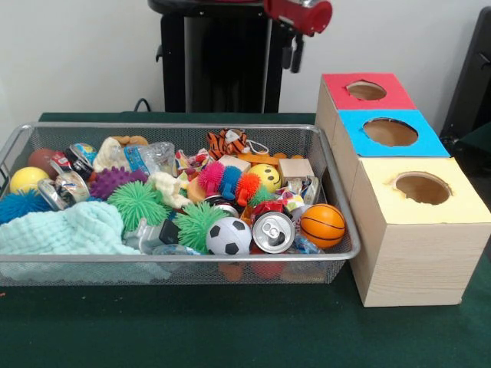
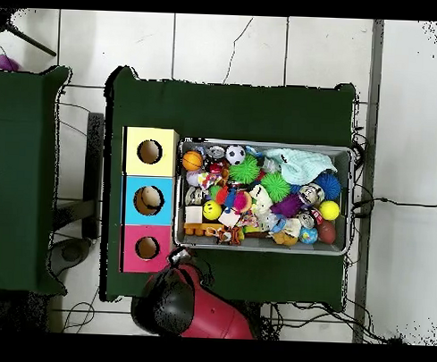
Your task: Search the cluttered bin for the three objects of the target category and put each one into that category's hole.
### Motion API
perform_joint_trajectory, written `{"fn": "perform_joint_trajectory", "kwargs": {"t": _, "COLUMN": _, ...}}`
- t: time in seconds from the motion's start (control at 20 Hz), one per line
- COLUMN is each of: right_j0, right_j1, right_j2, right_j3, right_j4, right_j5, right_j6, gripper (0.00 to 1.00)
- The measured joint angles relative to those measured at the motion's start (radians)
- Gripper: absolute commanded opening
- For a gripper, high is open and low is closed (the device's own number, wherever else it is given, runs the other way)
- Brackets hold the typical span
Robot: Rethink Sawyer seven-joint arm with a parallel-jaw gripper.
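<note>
The silver wire-mesh bin (image 1: 192, 257) sits on the green table, packed with toys; it also shows in the overhead view (image 2: 259, 144). A see-through plastic bottle with a blue label (image 1: 147, 158) lies at the bin's far side, left of centre. Crinkled clear plastic (image 1: 157, 247), perhaps another bottle, lies at the near rim beside the soccer ball, mostly buried. My gripper (image 1: 294, 55) hangs drawn back at the top, above and behind the bin's far right corner, touching nothing. The red arm (image 2: 213, 318) shows at the overhead view's bottom.
Three wooden boxes stand in a row right of the bin, with red (image 1: 337, 96), blue (image 1: 353, 138) and yellow (image 1: 383, 203) tops, each with a round hole. Metal cans (image 1: 272, 230), spiky balls, a basketball (image 1: 322, 225) and a mint cloth (image 1: 69, 230) crowd the bin.
</note>
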Motion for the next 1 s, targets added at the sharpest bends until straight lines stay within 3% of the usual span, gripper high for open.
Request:
{"fn": "perform_joint_trajectory", "kwargs": {"t": 0.5, "right_j0": 0.009, "right_j1": -0.003, "right_j2": -0.008, "right_j3": 0.02, "right_j4": 0.036, "right_j5": 0.008, "right_j6": 0.0, "gripper": 1.0}}
{"fn": "perform_joint_trajectory", "kwargs": {"t": 1.0, "right_j0": -0.152, "right_j1": 0.003, "right_j2": 0.004, "right_j3": 0.022, "right_j4": 0.041, "right_j5": 0.008, "right_j6": 0.0, "gripper": 1.0}}
